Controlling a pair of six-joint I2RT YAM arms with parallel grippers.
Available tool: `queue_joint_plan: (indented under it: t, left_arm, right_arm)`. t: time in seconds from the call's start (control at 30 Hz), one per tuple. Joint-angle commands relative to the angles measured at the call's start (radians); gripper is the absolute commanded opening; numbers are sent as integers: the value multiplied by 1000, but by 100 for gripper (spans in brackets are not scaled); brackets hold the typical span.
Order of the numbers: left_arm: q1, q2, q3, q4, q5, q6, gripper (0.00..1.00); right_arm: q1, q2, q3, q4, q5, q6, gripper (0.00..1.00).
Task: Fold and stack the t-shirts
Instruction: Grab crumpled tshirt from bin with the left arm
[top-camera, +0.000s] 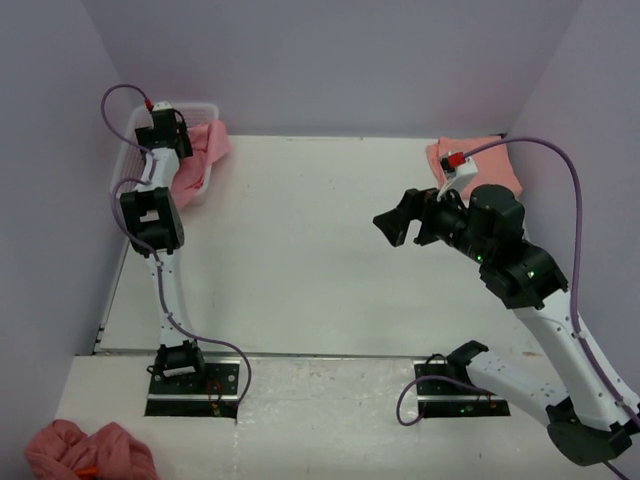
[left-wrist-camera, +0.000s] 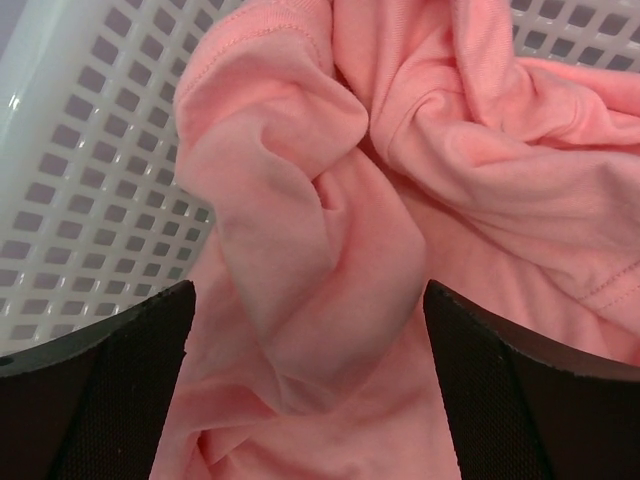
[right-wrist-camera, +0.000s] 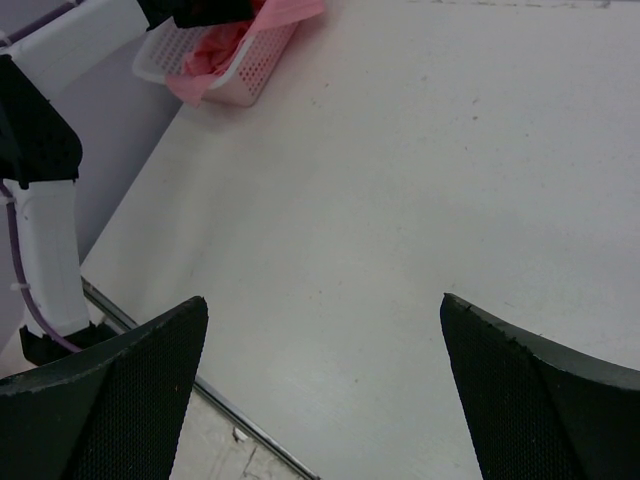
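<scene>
The rose-pink t-shirt (left-wrist-camera: 330, 200) lies crumpled in a white lattice basket (left-wrist-camera: 70, 170) at the far left corner of the table (top-camera: 300, 250), one fold spilling over the basket's rim. We see the left pincer (left-wrist-camera: 308, 300) lowered into that basket with its fingers (left-wrist-camera: 100, 400) spread wide. The bunched cloth fills the gap between them and runs up to both inner faces, but we cannot tell whether the pads actually press on it, and nothing is pinched. The salmon-orange t-shirt (top-camera: 500, 168) sits at the far right corner of the table, partly hidden behind the right wrist. The right pincer (right-wrist-camera: 322, 300) hangs above bare tabletop right of the middle, its jaws wide apart, holding and touching nothing. A pink cloth heap (top-camera: 90, 450) lies off the table at the near left.
</scene>
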Motion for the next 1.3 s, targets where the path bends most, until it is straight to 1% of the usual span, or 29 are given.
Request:
queue_joint_plan:
  t: [0.0, 0.03, 0.07, 0.13, 0.27, 0.3, 0.33, 0.43, 0.5, 0.53, 0.6, 0.73, 0.77, 0.8, 0.83, 0.9, 1.03, 1.1, 1.2, 1.23, 1.27]
  left_arm:
    - [-8, 16, 29, 12, -64, 14, 95]
    - [-13, 19, 27, 17, -76, 22, 90]
    - [-16, 22, 26, 20, -104, 28, 88]
    - [-22, 34, 24, 24, -126, 51, 88]
    - [-27, 42, 15, 30, -172, 46, 89]
    - [-28, 47, 15, 32, -175, 43, 89]
    - [-28, 50, 15, 35, -179, 39, 85]
    - [-28, 59, 14, 47, -199, 33, 67]
    - [-28, 48, -2, 69, -202, 28, 41]
    - [-28, 41, -23, 92, -202, 25, 21]
    - [-27, 16, -49, 112, -205, 20, 0]
    - [-25, -38, -92, 155, -147, 13, 0]
    - [-27, -86, -109, 167, -117, 8, 0]
    - [-30, -119, -159, 187, -104, 5, 0]
    - [-34, -148, -178, 222, -90, -1, 0]
    - [-44, -228, -192, 245, -20, -3, 0]
    - [-82, -352, -183, 288, 145, 35, 0]
    - [-99, -421, -169, 329, 175, 40, 0]
    - [-102, -488, -128, 314, 256, 0, 0]
    - [-104, -516, -120, 310, 296, -16, 0]
    - [-114, -528, -86, 300, 307, -20, 0]
  right_arm:
    - [5, 7, -5, -2, -22, -9, 99]
    - [5, -2, -5, -2, -21, -12, 99]
    - [3, -7, -7, -2, -22, -14, 99]
    - [3, -25, -10, 0, -19, -15, 99]
    - [5, -44, -14, 12, -15, -15, 99]
    - [5, -42, -17, 15, -16, -14, 99]
    - [5, -39, -19, 18, -21, -14, 99]
    - [3, -13, -27, 13, -28, -6, 99]
    - [5, 7, -39, 4, -32, -2, 99]
    - [3, 11, -48, 7, -30, 4, 99]
    - [3, 18, -79, 20, -31, 14, 99]
    - [5, 28, -128, 50, -53, 34, 99]
    - [6, 31, -142, 61, -61, 35, 99]
    - [9, 36, -145, 61, -61, 40, 99]
    - [15, 44, -151, 64, -61, 44, 99]
    - [29, 51, -163, 70, -53, 49, 99]
    - [57, 51, -185, 78, -32, 60, 99]
    - [73, 53, -191, 76, -25, 64, 99]
    - [90, 57, -197, 81, -4, 72, 99]
    - [92, 59, -197, 73, 36, 74, 99]
    - [95, 67, -194, 69, 60, 72, 99]
